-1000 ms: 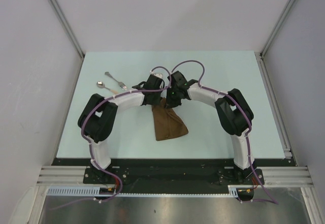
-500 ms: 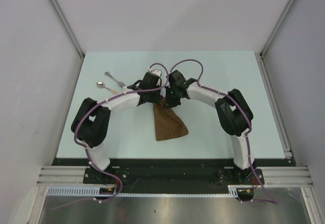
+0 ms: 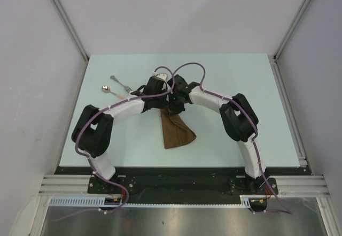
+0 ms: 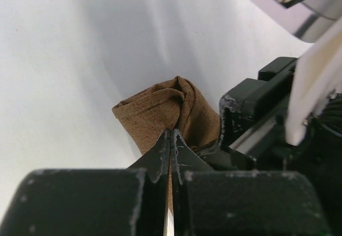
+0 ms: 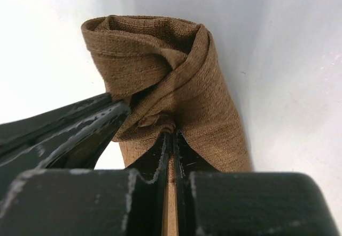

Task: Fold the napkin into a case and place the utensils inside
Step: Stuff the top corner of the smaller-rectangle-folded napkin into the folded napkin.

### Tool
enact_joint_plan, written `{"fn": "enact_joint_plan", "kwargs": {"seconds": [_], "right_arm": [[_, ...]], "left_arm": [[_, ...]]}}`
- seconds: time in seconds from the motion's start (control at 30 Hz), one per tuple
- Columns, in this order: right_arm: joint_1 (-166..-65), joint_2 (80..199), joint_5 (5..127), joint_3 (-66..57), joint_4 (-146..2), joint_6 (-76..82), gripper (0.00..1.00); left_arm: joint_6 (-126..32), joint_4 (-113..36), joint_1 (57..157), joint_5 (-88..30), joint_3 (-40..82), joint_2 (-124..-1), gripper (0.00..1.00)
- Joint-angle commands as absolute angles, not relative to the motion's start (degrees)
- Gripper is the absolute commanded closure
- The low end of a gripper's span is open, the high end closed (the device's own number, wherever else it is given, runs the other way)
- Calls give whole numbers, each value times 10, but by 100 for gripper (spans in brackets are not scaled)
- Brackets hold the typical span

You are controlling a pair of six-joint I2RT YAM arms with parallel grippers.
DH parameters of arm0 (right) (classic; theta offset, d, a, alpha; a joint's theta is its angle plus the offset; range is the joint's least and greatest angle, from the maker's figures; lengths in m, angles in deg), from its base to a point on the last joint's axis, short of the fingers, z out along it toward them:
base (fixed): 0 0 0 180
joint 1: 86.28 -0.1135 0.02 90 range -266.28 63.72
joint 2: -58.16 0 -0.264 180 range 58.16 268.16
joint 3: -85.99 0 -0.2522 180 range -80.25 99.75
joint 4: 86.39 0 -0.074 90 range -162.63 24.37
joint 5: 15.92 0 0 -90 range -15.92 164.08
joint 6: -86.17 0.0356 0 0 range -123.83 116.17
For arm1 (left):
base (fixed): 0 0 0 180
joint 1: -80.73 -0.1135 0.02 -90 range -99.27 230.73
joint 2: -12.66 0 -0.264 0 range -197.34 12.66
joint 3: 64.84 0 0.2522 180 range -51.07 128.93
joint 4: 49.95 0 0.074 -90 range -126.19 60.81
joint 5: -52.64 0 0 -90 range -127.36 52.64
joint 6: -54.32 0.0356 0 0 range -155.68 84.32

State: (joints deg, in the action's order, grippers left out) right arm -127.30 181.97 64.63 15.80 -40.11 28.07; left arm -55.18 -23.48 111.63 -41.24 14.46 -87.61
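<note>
The brown napkin point(image 3: 175, 130) hangs bunched from both grippers over the middle of the table, its lower end resting on the surface. My left gripper point(image 4: 171, 134) is shut on a pinch of the cloth point(image 4: 160, 110). My right gripper point(image 5: 172, 135) is shut on the napkin point(image 5: 181, 91) close beside it, with cloth showing between its jaws. In the top view the two gripper heads, left point(image 3: 156, 92) and right point(image 3: 177, 94), nearly touch at the napkin's upper end. The silver fork point(image 3: 121, 83) and the spoon point(image 3: 112, 92) lie on the table to the left of the left gripper.
The pale green table point(image 3: 240, 86) is walled by grey panels at left, right and back. A black rail point(image 3: 181, 177) with both arm bases runs along the near edge. Purple cables loop above both wrists.
My right gripper has shifted slightly left and both grippers have come closer together, still holding the napkin. The cloth's hanging shape has narrowed a little. Fork and spoon have not moved.
</note>
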Motion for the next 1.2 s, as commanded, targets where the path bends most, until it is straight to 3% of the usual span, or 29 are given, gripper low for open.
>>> {"fn": "enact_joint_plan", "kwargs": {"seconds": [0.0,0.4,1.17], "right_arm": [[-1276,1827,644,169,-412,290,100],[-1258,1870,620,228,-387,313,100],[-1217,1855,462,137,-594,477,100]], "left_arm": [[-567,-266,1111,-393,139,-841,100],[-569,-283,1111,-378,119,-831,100],[-576,-292,1111,-378,109,-838,100]]}}
